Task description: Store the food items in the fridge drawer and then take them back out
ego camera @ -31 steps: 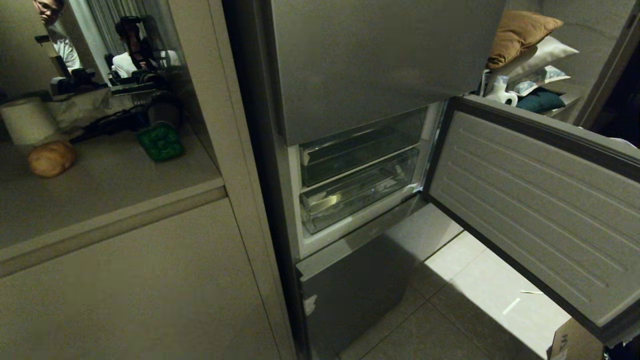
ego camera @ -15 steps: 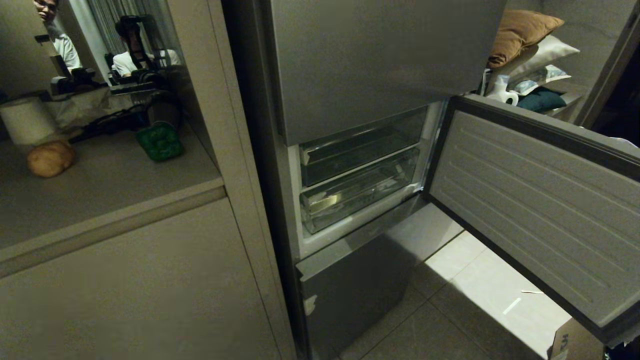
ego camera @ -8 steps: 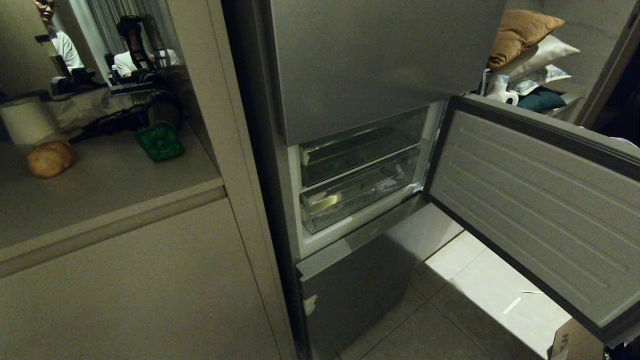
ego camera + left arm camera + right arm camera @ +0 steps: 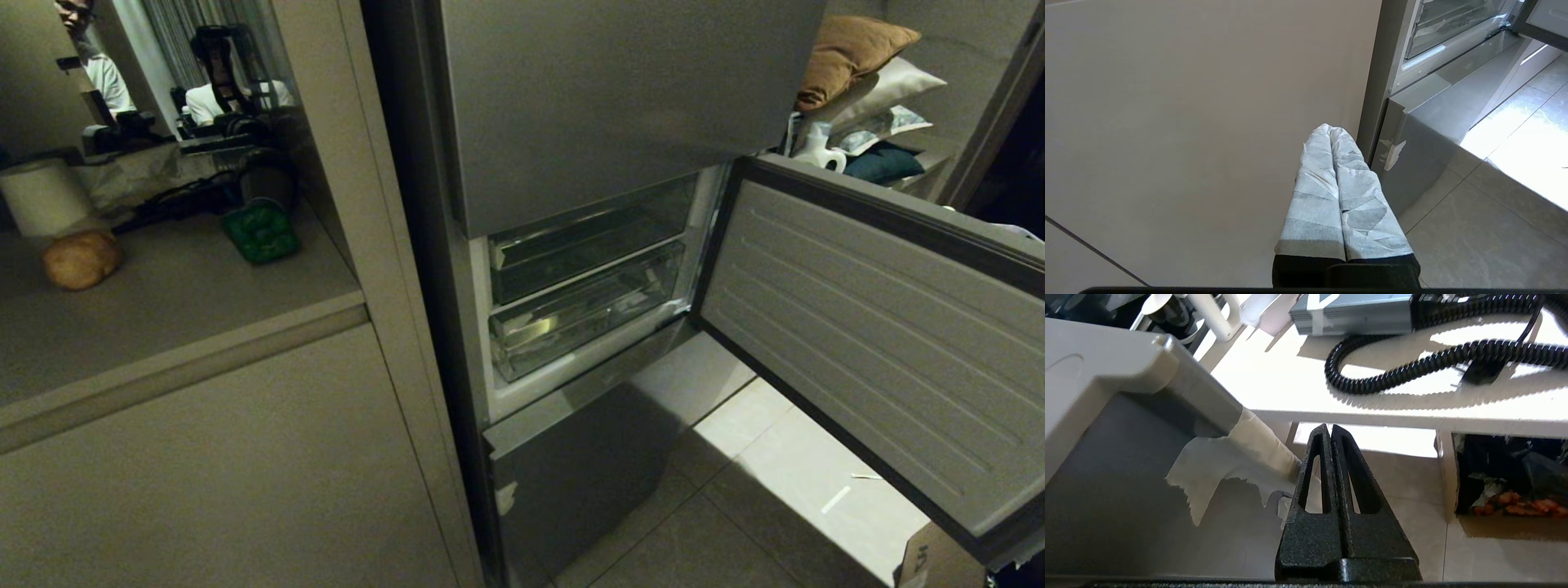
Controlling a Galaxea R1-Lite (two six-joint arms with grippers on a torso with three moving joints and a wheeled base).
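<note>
On the counter left of the fridge we see the potato-like lump (image 4: 82, 259), unstored. Fridge drawer (image 4: 584, 314) is pushed in behind the open door (image 4: 873, 343). Left gripper (image 4: 1332, 131) and right gripper (image 4: 1329, 430) are both closed and empty, neither near food.

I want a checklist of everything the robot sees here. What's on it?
Surface: counter, beige, beside the fridge.
Job's things: potato on the counter; clear drawers pushed in, nothing seen inside; fridge door open.
Clutter: green item and white roll on the counter; box on the floor.
Grippers: left gripper shut, empty, low by the cabinet; right gripper shut, empty, over the floor.
Cables: coiled black cable.
Surroundings: pillows; a person reflected in the mirror behind the counter.
</note>
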